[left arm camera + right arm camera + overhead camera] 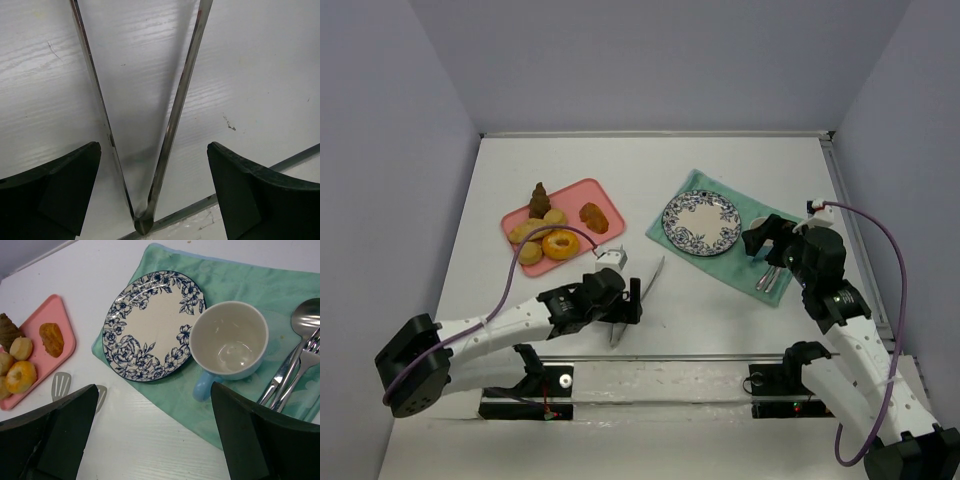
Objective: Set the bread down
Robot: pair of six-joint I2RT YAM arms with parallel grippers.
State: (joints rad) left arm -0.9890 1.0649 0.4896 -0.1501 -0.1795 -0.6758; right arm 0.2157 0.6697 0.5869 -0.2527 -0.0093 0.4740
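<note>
Several bread pieces (545, 236) lie on a pink tray (605, 195) at the left; they also show in the right wrist view (52, 338). A blue-flowered plate (701, 222) lies empty on a green cloth (732, 266), also in the right wrist view (152, 325). Metal tongs (638, 288) lie on the table, splayed open. My left gripper (154, 192) is open, its jaws on either side of the tongs' hinge end (142, 222). My right gripper (152, 432) is open and empty, above the cloth's right part beside a blue cup (229, 345).
A spoon, fork and knife (300, 357) lie on the cloth right of the cup. A metal rail runs just behind the tongs' hinge. Grey walls enclose the table on three sides.
</note>
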